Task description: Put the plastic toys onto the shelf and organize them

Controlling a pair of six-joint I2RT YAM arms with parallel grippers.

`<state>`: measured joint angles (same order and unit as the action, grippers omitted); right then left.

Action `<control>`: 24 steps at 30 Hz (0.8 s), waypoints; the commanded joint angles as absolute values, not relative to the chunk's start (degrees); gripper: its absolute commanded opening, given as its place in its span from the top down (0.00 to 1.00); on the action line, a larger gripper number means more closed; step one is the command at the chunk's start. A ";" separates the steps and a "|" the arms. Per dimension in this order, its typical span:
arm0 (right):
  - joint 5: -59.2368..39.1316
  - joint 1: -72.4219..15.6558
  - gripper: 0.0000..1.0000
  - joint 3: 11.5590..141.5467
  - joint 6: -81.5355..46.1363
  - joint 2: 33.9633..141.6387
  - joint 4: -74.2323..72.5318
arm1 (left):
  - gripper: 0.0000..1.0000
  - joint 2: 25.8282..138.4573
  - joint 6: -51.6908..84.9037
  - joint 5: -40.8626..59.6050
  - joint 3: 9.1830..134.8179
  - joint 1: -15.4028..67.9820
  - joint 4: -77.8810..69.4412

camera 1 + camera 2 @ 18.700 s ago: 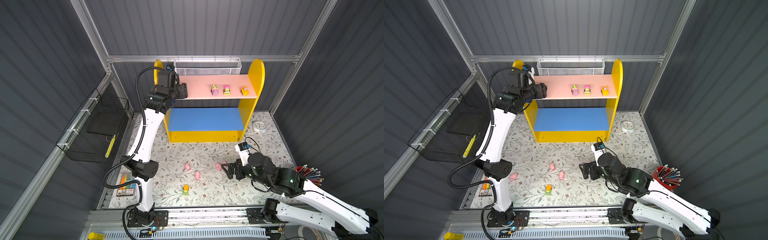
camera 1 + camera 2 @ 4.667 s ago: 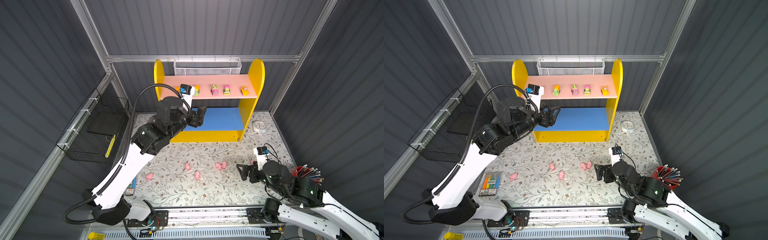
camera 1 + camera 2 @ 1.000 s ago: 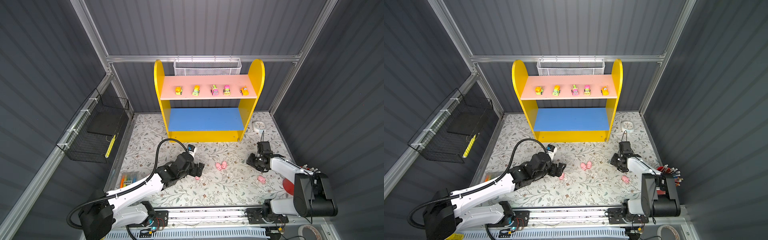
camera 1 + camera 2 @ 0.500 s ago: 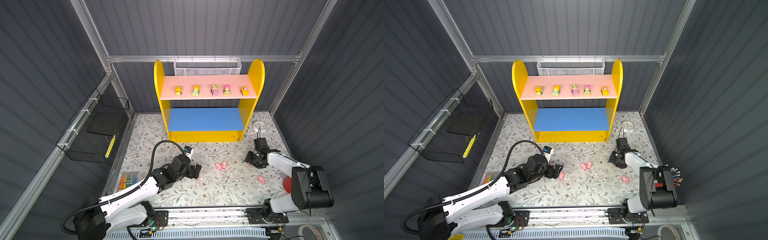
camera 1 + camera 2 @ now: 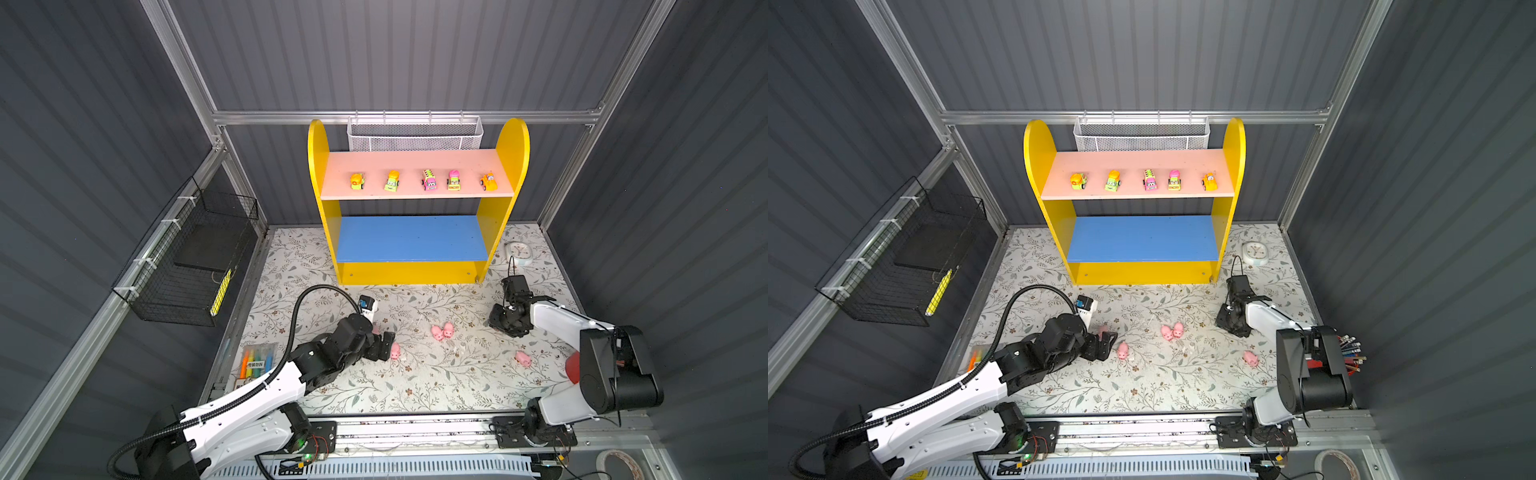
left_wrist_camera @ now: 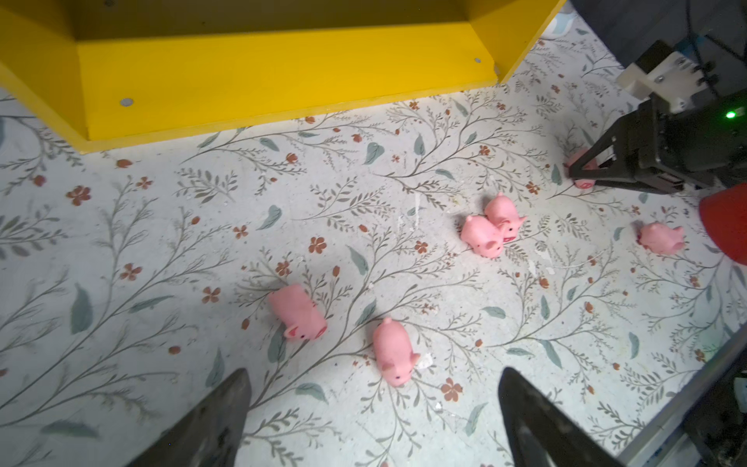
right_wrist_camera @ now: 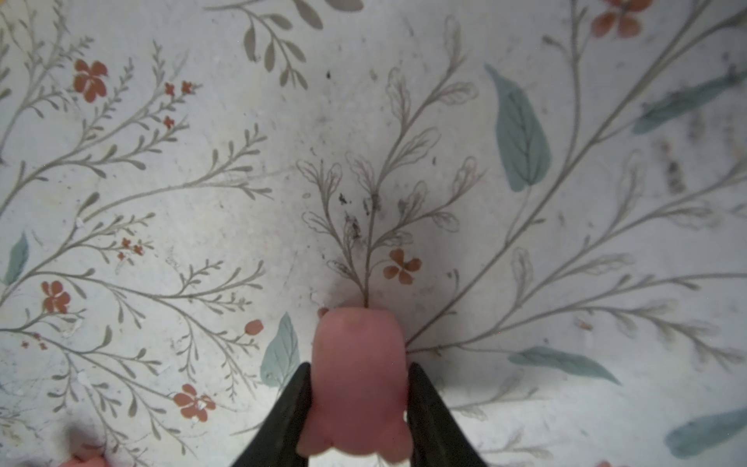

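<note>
Both arms have come down from the shelf [image 5: 409, 272] to the floral mat [image 5: 415, 386] in front of it, and a fifth car has joined the row of toy vehicles [image 5: 430, 180] on its pink upper board [image 5: 415, 164]; its blue lower board [image 5: 411, 239] is bare, so I judge the pigs belong there; the left gripper [image 6: 374, 378] hangs spread wide before the shelf's left half, a pink pig [image 6: 392, 356] just ahead of its tips, not yet between them; the right gripper [image 7: 359, 374], near the shelf's right foot, is closing on the flanks of a second pig [image 7: 359, 356]; that one wants a straight lift, a light squeeze since it looks soft, clearance over the yellow front lip, then an upright landing at one end of the blue board; the left should straddle its pig across the narrow body without nudging the neighbouring pig [image 6: 297, 315].
</note>
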<state>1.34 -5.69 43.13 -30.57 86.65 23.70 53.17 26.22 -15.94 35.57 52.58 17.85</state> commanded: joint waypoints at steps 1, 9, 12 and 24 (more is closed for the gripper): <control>2.72 -6.23 0.63 44.81 -30.29 87.92 25.61 | 0.02 48.32 29.70 -23.55 34.90 52.82 27.19; 2.72 -7.67 0.68 44.95 -30.13 88.60 24.63 | 0.00 43.30 32.40 -27.86 36.21 52.82 34.20; 3.48 -8.88 0.69 45.56 -29.72 88.51 25.46 | 0.00 44.42 32.61 -26.91 35.99 52.82 32.67; 7.52 -17.31 0.69 52.47 -26.13 83.46 31.24 | 0.00 49.76 30.79 -24.77 38.26 52.77 28.83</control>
